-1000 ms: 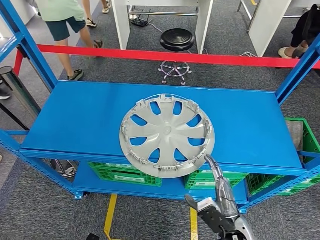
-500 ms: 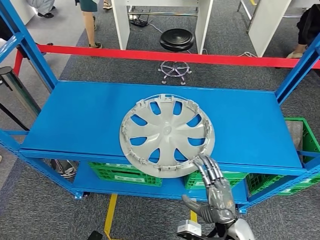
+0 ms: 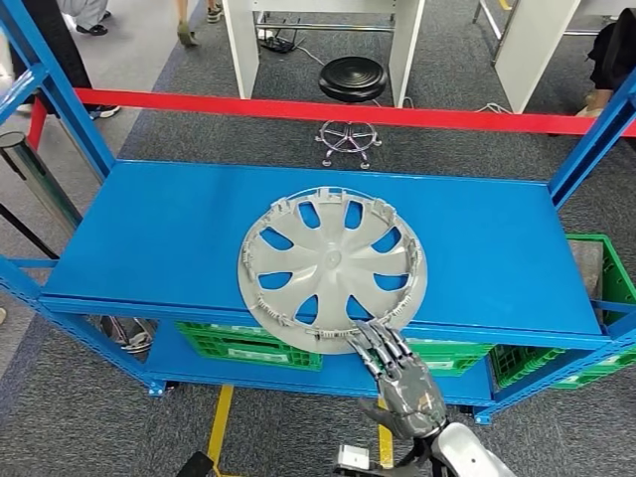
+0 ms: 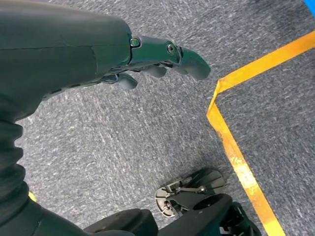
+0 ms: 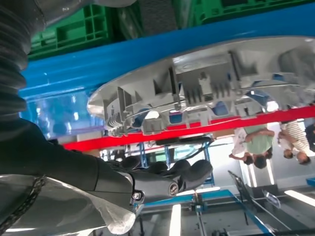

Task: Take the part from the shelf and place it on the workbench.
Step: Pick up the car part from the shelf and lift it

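A silver-grey hubcap (image 3: 332,266) with spoke-shaped cutouts lies flat on the blue shelf (image 3: 150,238), its near rim overhanging the shelf's front edge. My right hand (image 3: 397,378) reaches up from below with fingers (image 3: 379,343) spread at that near rim and nothing in its grasp. In the right wrist view the hubcap's clipped rim (image 5: 208,83) sits just beyond the hand's dark fingers (image 5: 174,174), with a gap between them. My left hand (image 4: 111,54) hangs over the grey carpet, fingers loosely extended and holding nothing.
Green crates (image 3: 247,343) stand on the lower shelf level. Blue uprights (image 3: 68,99) frame the shelf's sides. Behind it run a red barrier tape (image 3: 300,107) and a black stool (image 3: 353,78). Yellow floor tape (image 3: 219,427) marks the carpet near me. People's legs move at the far back.
My right hand has turned from edge-on to back-up with fingers spread and shifted left along the hubcap's near rim. People at the back have moved about.
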Motion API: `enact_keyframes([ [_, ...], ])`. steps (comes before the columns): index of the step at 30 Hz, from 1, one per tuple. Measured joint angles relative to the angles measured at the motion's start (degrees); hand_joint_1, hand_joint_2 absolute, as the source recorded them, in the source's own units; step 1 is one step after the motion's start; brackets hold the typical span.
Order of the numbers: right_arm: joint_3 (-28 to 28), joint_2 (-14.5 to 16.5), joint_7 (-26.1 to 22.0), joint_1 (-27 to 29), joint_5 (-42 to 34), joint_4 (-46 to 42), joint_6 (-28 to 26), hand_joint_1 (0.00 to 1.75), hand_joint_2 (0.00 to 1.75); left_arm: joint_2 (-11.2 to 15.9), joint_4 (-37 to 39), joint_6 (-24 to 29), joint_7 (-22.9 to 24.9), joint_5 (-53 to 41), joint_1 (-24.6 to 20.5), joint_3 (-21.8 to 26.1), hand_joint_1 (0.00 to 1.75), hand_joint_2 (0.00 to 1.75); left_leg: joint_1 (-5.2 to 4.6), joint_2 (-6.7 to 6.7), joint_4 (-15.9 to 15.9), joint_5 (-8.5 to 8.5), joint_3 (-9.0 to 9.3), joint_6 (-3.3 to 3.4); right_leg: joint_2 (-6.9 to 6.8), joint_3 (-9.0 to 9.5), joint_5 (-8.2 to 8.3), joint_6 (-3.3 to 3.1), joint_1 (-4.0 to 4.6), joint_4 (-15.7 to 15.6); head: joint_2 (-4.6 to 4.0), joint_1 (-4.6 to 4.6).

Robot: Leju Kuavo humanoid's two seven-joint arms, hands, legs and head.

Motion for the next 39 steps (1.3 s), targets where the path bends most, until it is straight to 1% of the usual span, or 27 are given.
enact_keyframes([
  [4,0.49,0.01,0.73,-1.62,0.64,1.78,-0.12,0.00,1.75,0.07,0.08,-0.01,0.00,0.21,-0.05,-0.61,0.00,1.75,0.00,0.00,0.00,0.00,0.00,0.00,-0.01,0.01,0.00,0.00,0.00,0.00,0.00,0.01],
  [12,1.22,0.02,1.55,-3.10,1.61,3.56,-0.24,0.00,1.75,0.25,0.17,-0.01,0.30,0.51,-0.06,-1.10,0.00,1.75,0.00,0.00,0.00,0.00,-0.01,0.00,-0.01,0.00,0.00,0.00,0.00,0.00,0.00,-0.01],
  [19,1.71,0.48,1.99,-5.59,1.99,5.84,0.58,0.00,1.75,0.45,0.25,-0.14,0.49,0.55,-0.07,-2.18,0.00,1.75,0.00,0.00,0.00,0.01,-0.01,0.00,-0.01,0.01,0.00,0.00,0.00,0.00,0.00,-0.01],
  [23,2.16,1.41,1.96,-7.30,1.97,7.73,1.45,0.00,1.75,0.54,0.26,-0.47,0.61,0.48,-0.17,-2.96,0.00,1.75,0.00,0.00,0.00,0.01,-0.01,-0.01,-0.01,0.01,0.00,0.00,0.00,0.01,0.00,0.01],
  [28,2.96,3.27,1.55,-9.86,1.44,10.58,2.62,0.00,1.75,0.68,0.26,-0.70,0.78,0.29,-0.37,-3.92,0.00,1.75,0.00,0.00,0.00,0.02,0.00,-0.01,-0.01,0.01,0.00,0.00,0.00,0.01,0.00,0.00],
  [39,4.94,6.50,0.53,-13.78,-0.56,16.12,3.71,0.00,1.75,0.82,0.26,-1.13,1.39,0.08,-0.59,-5.28,0.00,1.75,0.00,0.00,0.00,0.02,-0.01,-0.01,-0.02,0.01,0.00,0.00,0.00,0.02,0.00,-0.01],
])
